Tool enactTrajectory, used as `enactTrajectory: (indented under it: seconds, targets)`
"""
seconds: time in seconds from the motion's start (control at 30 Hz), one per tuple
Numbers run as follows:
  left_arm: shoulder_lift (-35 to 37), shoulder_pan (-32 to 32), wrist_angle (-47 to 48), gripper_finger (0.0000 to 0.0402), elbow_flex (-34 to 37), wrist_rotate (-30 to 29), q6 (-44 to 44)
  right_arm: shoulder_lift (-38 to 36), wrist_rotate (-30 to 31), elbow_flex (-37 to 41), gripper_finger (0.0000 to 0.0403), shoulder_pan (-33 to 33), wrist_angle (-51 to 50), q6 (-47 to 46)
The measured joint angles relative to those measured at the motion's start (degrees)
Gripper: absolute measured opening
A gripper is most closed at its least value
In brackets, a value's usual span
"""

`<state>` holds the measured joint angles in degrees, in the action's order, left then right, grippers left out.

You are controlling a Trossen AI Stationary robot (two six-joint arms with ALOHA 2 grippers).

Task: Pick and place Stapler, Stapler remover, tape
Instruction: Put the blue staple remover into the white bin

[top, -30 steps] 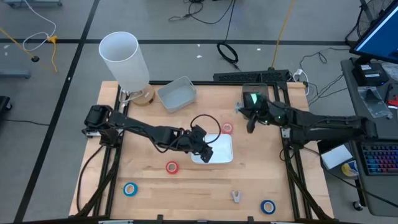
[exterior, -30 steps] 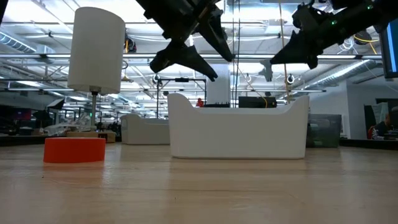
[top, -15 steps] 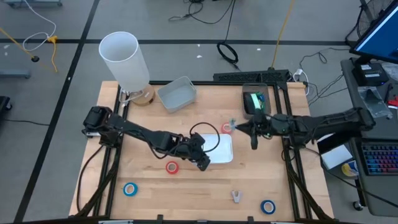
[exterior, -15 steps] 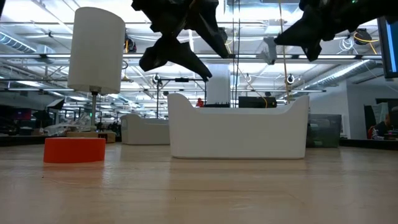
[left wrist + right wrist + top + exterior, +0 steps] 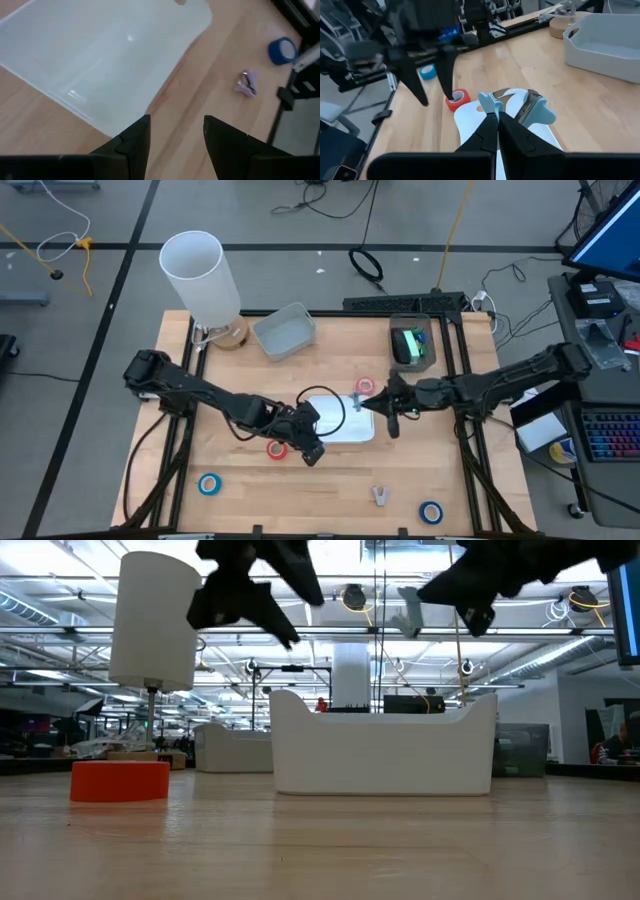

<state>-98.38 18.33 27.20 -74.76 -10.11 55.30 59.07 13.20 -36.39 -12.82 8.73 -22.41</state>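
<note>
While the right gripper (image 5: 496, 120) is pinched tight on the light-blue staple remover (image 5: 517, 106), it hangs in the air over the right end of the white tray (image 5: 352, 428). From the right wrist camera, the remover's handles splay out past the fingertips, its long axis lying crosswise to the fingers.

Left gripper (image 5: 308, 452) is over the wood just off the tray's near left corner, right beside a red tape roll (image 5: 277, 448), fingers (image 5: 133, 142) partly apart with nothing between them.

Another red roll (image 5: 365, 386) sits just behind the tray. Two blue rolls (image 5: 209, 484) (image 5: 430, 512) lie near the front edge, well apart, with a small pale purple remover (image 5: 380, 496) between them.
</note>
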Motion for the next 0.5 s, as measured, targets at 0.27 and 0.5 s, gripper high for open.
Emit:
enactTrajectory:
  seconds: [0.27, 0.5]
  targets:
    - [5.8, 1.6, 7.0, 0.0182, 0.0, -1.0, -0.4, 8.6, 0.0, -9.6, 0.0, 0.9, -6.2, 5.4]
    - [10.5, 3.7, 11.3, 0.0182, 0.0, -13.9, -0.8, 12.4, 0.0, -14.0, 0.0, 3.6, -7.8, 9.0]
